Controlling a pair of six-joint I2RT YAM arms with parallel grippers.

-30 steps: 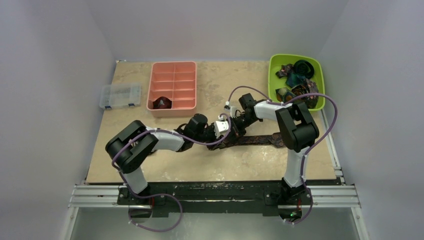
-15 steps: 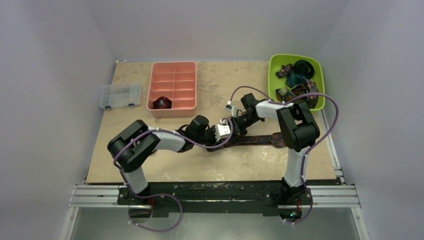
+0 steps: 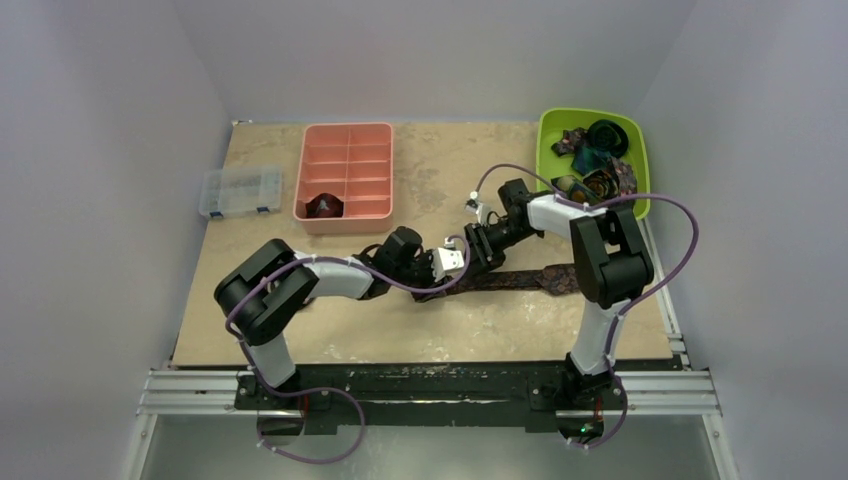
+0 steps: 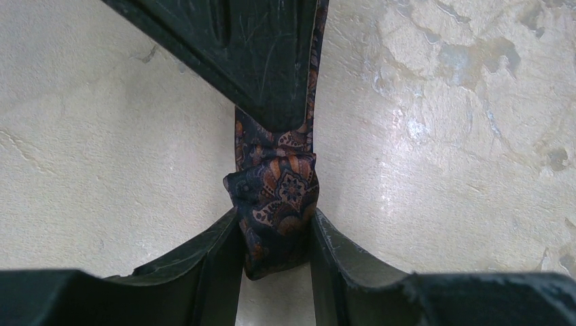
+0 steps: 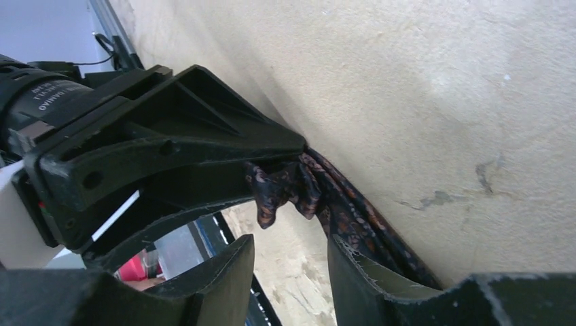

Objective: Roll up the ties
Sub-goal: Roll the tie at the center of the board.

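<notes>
- Since the earlier frames the right arm has swung toward the right edge of the counter, and its right gripper [image 5: 289, 272] has backed a little away from the left gripper [image 4: 275, 234].
- Done: one rolled tie [image 3: 325, 206] sits in the near-left compartment of the pink tray [image 3: 345, 135].
- In hand: the brown-maroon paisley tie [image 3: 530, 278] has only its narrow end folded over. The rest lies flat mid-counter, nearer the near edge.
- Left: this roll, plus the loose ties [image 3: 598, 160] heaped in the green bin [image 3: 545, 150] at the far right corner.
- The left gripper is clamped on the folded end.
- The right gripper's jaws stand apart, gripping nothing. The strip runs just beside one finger, possibly brushing it.
- The tie's long axis runs roughly parallel to the near edge, with the narrow end toward the left arm and the wide end toward the right edge.
</notes>
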